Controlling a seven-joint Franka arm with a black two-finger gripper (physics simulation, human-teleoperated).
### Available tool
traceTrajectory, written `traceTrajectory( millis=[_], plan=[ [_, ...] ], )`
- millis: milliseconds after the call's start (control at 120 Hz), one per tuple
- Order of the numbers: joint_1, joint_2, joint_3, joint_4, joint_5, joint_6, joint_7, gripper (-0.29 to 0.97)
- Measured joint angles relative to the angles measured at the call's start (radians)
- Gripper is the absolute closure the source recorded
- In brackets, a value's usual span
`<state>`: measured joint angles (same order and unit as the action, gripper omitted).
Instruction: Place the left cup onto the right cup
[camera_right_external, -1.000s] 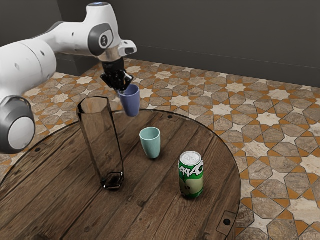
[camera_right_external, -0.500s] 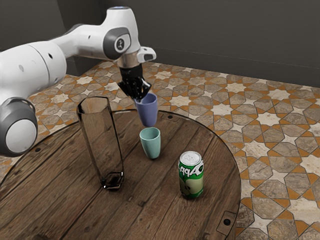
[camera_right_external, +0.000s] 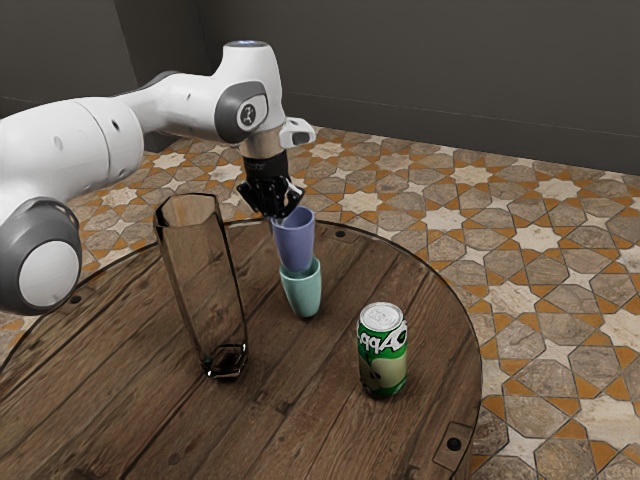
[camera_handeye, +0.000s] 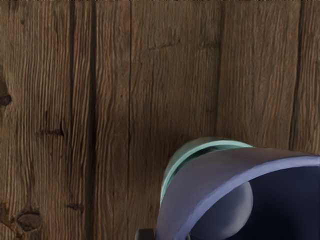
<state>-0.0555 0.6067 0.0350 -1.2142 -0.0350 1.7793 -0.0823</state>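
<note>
Ext. view: end effector (camera_right_external: 281, 203) pinches blue cup (camera_right_external: 295, 240) by its rim, cup's btm sunk into teal cup (camera_right_external: 302, 291) on surface (camera_right_external: 120, 400); soda can (camera_right_external: 382, 350) and tall glass (camera_right_external: 205, 285) stand nearby. Wrist view adds the teal cup's rim (camera_handeye: 200, 148) ringing the blue cup (camera_handeye: 215, 185).

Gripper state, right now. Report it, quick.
Gripper: shut on the blue cup, jaws pinching its rim, with the cup's base lowered into the green cup.
</note>
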Motion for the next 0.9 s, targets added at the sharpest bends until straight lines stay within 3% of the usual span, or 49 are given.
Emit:
traceTrajectory(
  millis=[175,333,533,900],
  plan=[
    [-0.001,0.002,0.000,-0.018,0.002,0.047,-0.009,0.37],
    [-0.001,-0.008,0.000,-0.016,0.004,0.066,-0.015,0.17],
    [0.000,-0.113,0.000,-0.024,0.043,0.054,-0.020,0.07],
    [0.011,-0.423,0.002,-0.271,0.098,-0.094,-0.026,0.01]
  ],
)
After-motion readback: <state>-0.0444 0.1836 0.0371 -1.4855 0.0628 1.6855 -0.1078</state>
